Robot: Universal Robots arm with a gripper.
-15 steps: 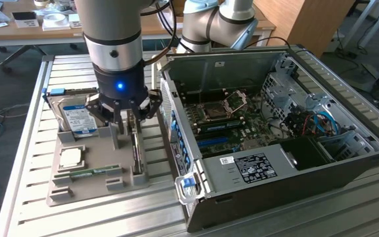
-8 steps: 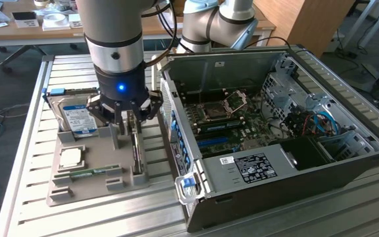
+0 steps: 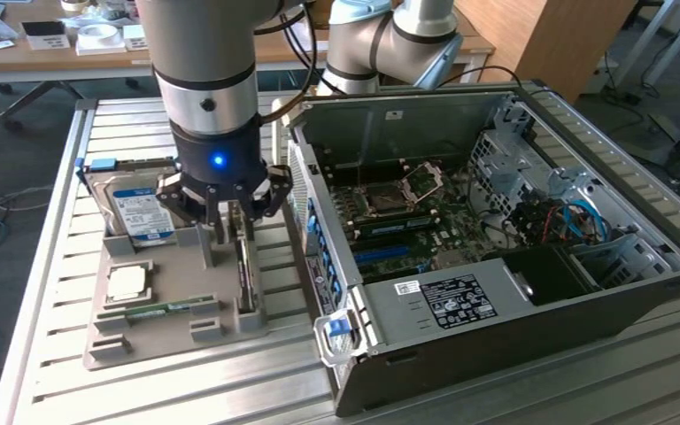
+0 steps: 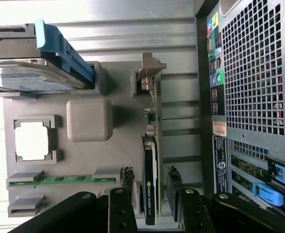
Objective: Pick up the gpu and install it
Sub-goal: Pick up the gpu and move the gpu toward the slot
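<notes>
Black gpu [image 4: 150,204] on edge, tool [image 4: 150,178] straddling it, jaws apart

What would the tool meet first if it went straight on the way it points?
Likely the grey tray: the tool points down with the gpu standing on edge between its fingers, so they would pass either side. Depth is unclear; the card's top edge might meet the tool's body first.
</notes>
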